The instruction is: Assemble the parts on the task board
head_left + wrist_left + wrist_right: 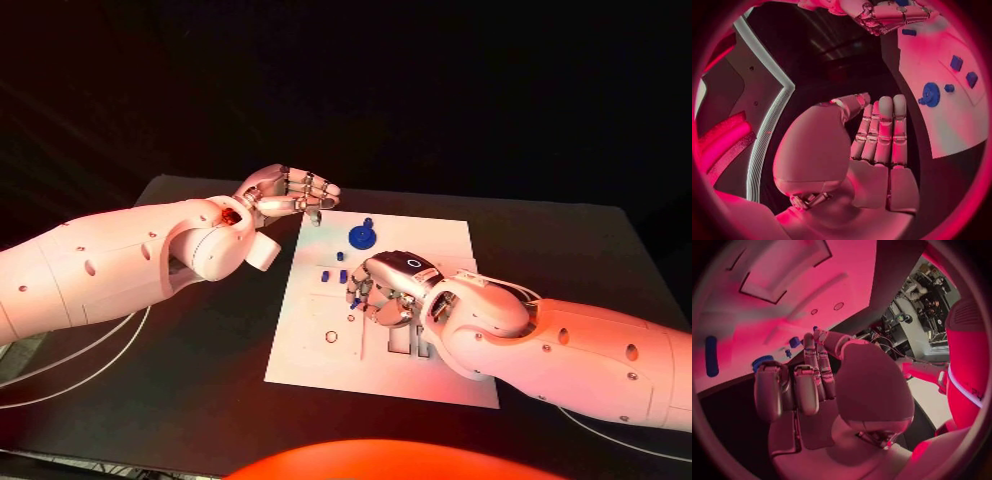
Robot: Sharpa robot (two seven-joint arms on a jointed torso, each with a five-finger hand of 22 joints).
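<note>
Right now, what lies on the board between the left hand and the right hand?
In the head view, the blue round part lies on the task board between the left hand and the right hand. Small blue parts stand just left of the right hand.

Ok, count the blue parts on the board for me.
6: a round one near the task board's far edge, a small one beside it, two squarish ones, one and another by the right hand, which may hide more.

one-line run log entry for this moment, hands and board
left hand: curled, empty, off board's far-left corner | right hand: over task board middle, hold unclear | blue round part: on board, far end
</note>
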